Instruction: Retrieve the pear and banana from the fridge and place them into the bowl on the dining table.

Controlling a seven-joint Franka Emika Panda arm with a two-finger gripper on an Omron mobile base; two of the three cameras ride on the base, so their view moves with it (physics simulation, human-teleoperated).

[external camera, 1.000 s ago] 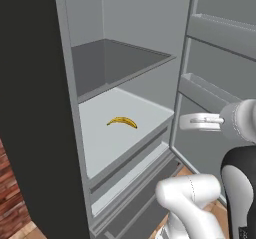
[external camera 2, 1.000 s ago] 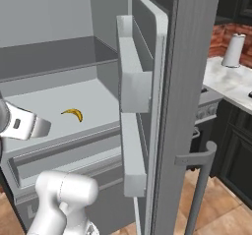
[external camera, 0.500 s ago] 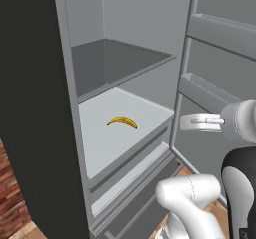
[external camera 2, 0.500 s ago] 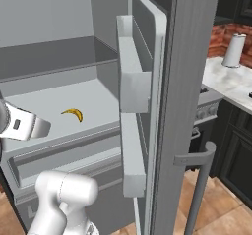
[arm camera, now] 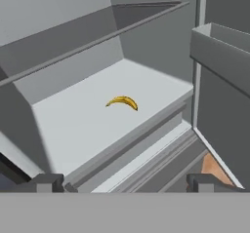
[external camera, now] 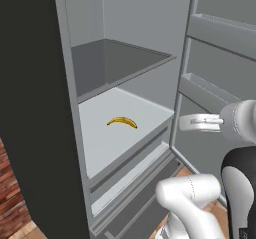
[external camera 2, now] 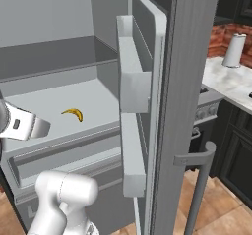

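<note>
The fridge [external camera: 125, 73] stands open, its light grey shelves in front of me. A small curved yellow banana [external camera: 123, 122] [external camera 2: 73, 113] [arm camera: 123, 102] lies alone near the middle of the lower shelf. My gripper [external camera: 186, 123] [external camera 2: 43, 129] [arm camera: 127, 183] hovers outside the fridge's front edge, roughly in line with the banana and well short of it. Its fingers are open with nothing between them. The pear, the bowl and the dining table are out of view.
The open fridge door [external camera 2: 167, 96] with its door bins [external camera 2: 132, 76] stands close on the right. An upper shelf [external camera: 120, 63] overhangs the banana's shelf, with drawers [external camera: 135, 183] below. A marble counter with a paper towel roll [external camera 2: 234, 49] lies far right.
</note>
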